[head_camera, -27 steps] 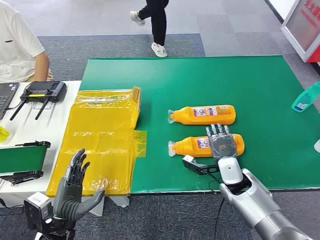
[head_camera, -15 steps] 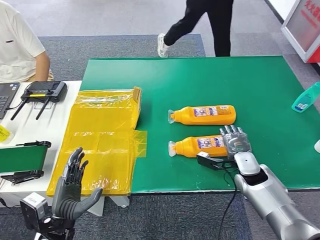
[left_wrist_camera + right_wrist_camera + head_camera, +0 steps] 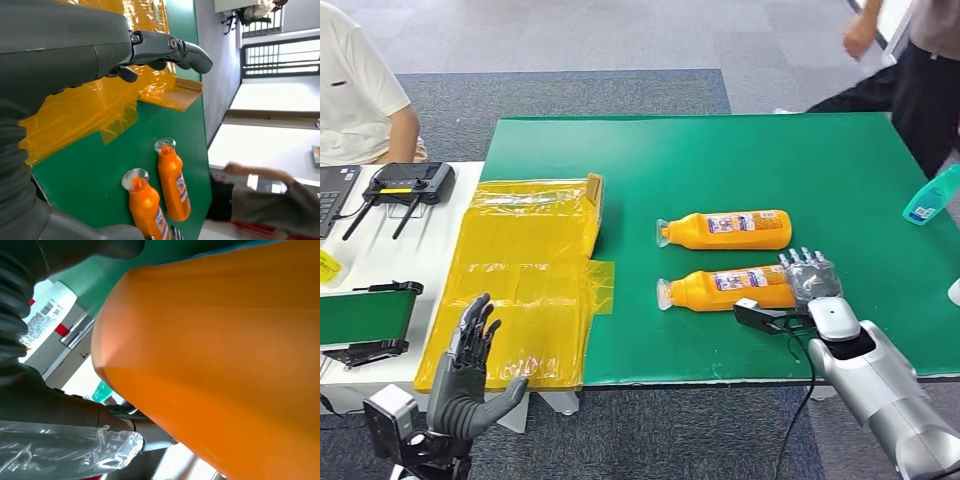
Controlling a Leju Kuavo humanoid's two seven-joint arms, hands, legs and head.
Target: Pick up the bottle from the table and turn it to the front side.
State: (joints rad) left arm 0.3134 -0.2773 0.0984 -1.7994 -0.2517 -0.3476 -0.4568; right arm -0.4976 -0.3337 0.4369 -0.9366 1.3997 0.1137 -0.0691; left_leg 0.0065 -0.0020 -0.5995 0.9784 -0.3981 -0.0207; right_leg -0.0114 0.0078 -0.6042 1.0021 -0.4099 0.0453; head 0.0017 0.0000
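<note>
Two orange bottles lie on their sides on the green table, caps pointing left. The near bottle also shows as in the left wrist view, and the far bottle as. My right hand lies over the base end of the near bottle, fingers stretched across it and wrist camera jutting left along its near side. The right wrist view has the orange body pressed close to the palm. My left hand is held up open near the table's front edge at the left, holding nothing.
A yellow plastic sheet covers the table's left part. A white side table carries a black controller and a small green conveyor. One person sits at the far left, another stands at the far right. A teal bottle lies at the right edge.
My right hand has slid rightwards along the near bottle, from its middle to its base end. A person behind the table walked from the centre to the far right.
</note>
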